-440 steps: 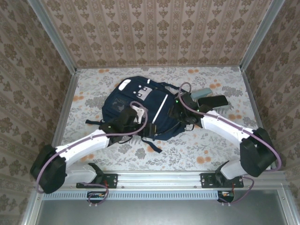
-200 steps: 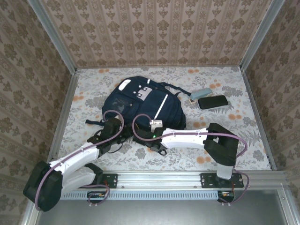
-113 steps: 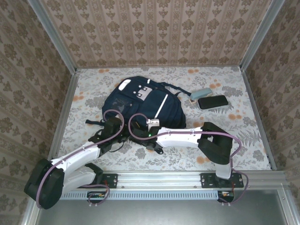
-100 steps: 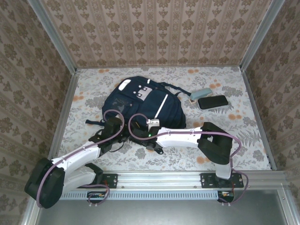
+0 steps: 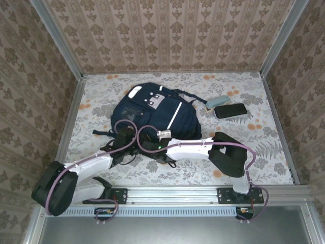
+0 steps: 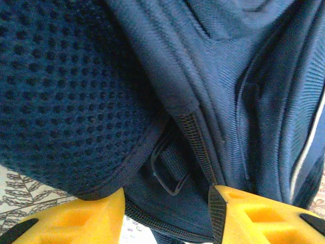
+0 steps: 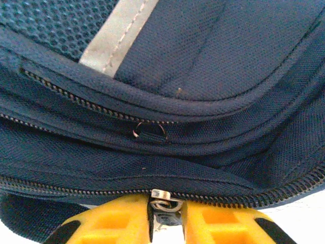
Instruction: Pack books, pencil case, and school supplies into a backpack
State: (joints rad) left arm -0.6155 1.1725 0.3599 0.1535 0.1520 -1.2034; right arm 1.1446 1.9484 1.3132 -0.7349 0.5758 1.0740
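Observation:
The navy backpack (image 5: 152,114) lies flat mid-table, its grey front patches toward the back wall. My left gripper (image 5: 126,141) is at its near-left edge. In the left wrist view that gripper (image 6: 166,203) stands open, its yellow fingers (image 6: 86,216) straddling a fold of the backpack (image 6: 213,91) with a zip line and a strap loop. My right gripper (image 5: 149,146) is at the near edge. In the right wrist view it (image 7: 165,216) is shut on a metal zipper pull (image 7: 165,199) of the closed lower zip. The books are out of view.
A grey-blue case (image 5: 217,101) and a flat black rounded case (image 5: 230,110) lie right of the backpack near the back. Dark straps (image 5: 101,132) trail off its left and near sides. Metal rails and papered walls ring the table (image 5: 244,152).
My right arm left the backpack's right side, swung to its near edge and slid left, its jaws narrowing onto the zipper pull. My left gripper crept toward the pack, jaws narrowing.

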